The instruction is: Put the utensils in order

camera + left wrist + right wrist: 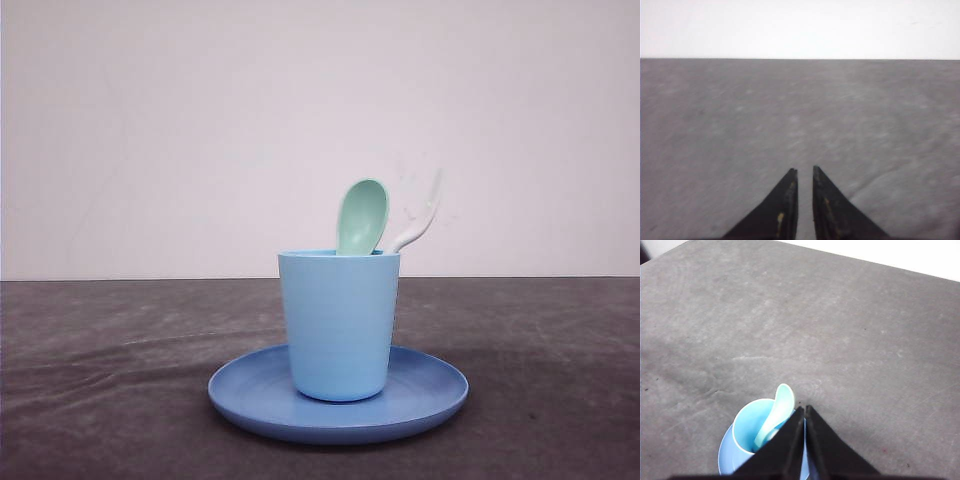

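On the grey tabletop [100,400] a blue plate [250,395] carries a light blue cup [338,325]. The green spoon [362,215] and white fork [420,225] stand in it. Both grippers' jaws, left [805,172] and right [801,410], are closed and empty.

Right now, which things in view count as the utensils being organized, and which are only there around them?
Part of the job:
- mint-green spoon, bowl up in the cup
- white fork, tines up beside it, blurred

Not the utensils:
- light blue cup holding both
- blue plate under the cup
- grey table
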Robot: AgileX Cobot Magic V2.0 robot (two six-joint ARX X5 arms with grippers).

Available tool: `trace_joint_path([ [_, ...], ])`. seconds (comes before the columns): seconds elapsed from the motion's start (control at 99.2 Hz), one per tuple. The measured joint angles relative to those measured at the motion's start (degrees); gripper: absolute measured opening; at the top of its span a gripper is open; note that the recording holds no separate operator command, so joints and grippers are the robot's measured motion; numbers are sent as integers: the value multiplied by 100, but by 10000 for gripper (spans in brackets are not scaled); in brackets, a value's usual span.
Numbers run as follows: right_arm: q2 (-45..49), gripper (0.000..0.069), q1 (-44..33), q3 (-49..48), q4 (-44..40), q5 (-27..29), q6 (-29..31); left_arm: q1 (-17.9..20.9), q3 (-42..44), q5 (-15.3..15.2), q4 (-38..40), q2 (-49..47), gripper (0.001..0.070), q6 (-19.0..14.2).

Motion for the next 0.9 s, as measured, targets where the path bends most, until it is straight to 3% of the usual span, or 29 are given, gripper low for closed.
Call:
trace_joint_path([
  [0.423, 0, 2, 0, 0, -2, 0, 0, 920, -1224, 83, -131, -1432, 29, 173],
  [0.544, 0, 2, 0, 0, -2, 0, 0, 1003, -1388, 304, -203, -1593, 29, 310],
  [0.897, 0, 2, 0, 0, 0, 0, 0, 1025, -1521, 343, -66, -1600, 29, 444],
])
